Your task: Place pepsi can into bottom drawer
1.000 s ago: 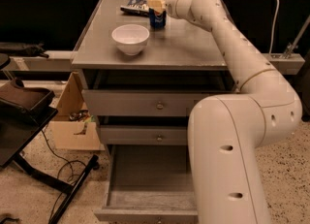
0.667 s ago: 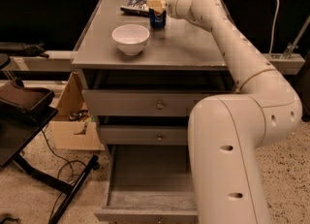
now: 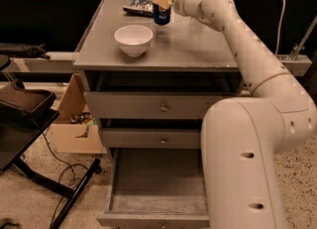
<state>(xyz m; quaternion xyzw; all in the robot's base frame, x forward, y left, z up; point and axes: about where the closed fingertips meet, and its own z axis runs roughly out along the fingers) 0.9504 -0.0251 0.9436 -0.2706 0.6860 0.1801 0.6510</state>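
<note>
The pepsi can (image 3: 162,15), dark blue, is at the back of the grey cabinet top (image 3: 198,44), upright and on the surface or just above it. My gripper (image 3: 161,0) reaches in from the right and is shut on the can's upper part, hiding its top. The bottom drawer (image 3: 158,178) is pulled open at the foot of the cabinet. Its grey wooden floor is bare, and my arm's white base covers its right side.
A white bowl (image 3: 133,38) stands on the cabinet top in front and left of the can. A chip bag (image 3: 138,3) lies behind it. The two upper drawers (image 3: 161,107) are shut. A cardboard box (image 3: 74,124) and a black stand (image 3: 25,109) are at the left.
The can and my gripper have edged slightly upward; the bowl and drawers have not moved.
</note>
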